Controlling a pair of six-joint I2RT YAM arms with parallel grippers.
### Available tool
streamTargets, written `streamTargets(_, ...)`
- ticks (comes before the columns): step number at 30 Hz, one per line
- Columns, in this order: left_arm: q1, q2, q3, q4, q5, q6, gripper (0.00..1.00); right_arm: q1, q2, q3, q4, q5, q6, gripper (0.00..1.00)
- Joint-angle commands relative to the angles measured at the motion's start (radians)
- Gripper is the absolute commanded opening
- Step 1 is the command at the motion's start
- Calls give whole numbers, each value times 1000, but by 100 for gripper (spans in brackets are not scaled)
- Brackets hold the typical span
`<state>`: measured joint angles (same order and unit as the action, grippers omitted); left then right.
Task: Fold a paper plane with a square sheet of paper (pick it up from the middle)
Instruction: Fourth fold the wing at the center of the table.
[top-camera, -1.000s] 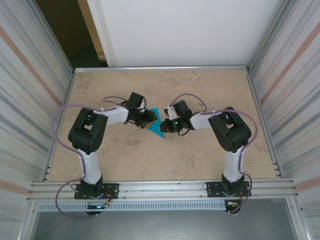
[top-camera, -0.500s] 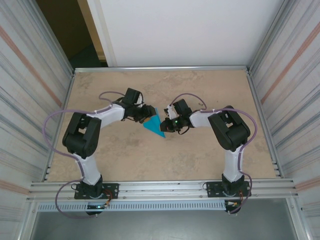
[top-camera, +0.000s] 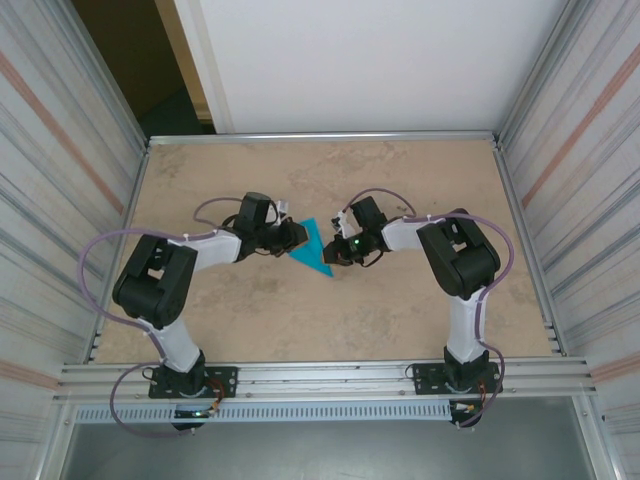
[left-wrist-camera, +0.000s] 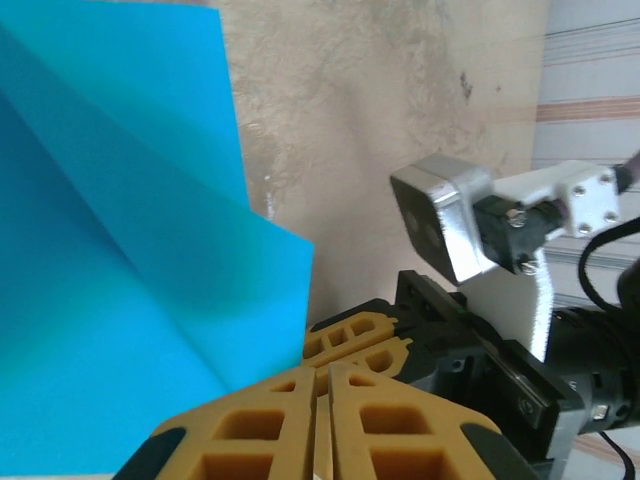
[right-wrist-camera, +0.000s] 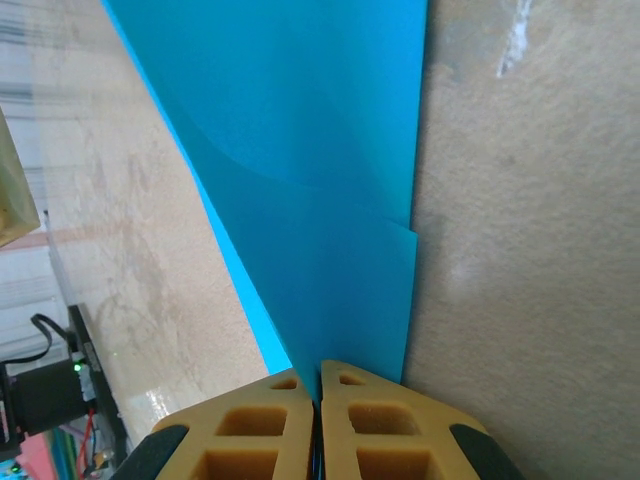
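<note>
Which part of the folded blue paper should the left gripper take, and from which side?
Probably the paper's free left-side corner, coming in low from the left: it is thin and layered there, and the right gripper pinches the opposite edge.

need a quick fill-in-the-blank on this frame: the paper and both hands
1. The right hand is shut on the edge of the folded ___.
2. In the top view the folded paper sits between the left hand and the ___ hand.
3. The fingers of the left hand are pressed ___.
4. The folded paper is ___ in colour.

Missing words: paper; right; together; blue
</note>
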<state>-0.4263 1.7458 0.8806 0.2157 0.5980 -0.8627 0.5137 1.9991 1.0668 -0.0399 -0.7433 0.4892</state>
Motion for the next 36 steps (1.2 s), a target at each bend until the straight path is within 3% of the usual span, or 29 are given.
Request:
streamTargets(1, 0, 17, -7, 119, 55, -15, 12, -18, 46, -2, -109, -42, 4, 9)
streamTargets(16, -4, 107, -2, 209, 119, -30, 9, -53, 89, 24, -95, -146, 61, 9)
streamTargets(36, -16, 215, 72, 179, 137, -23, 7, -61, 104, 30, -109, -146, 52, 14)
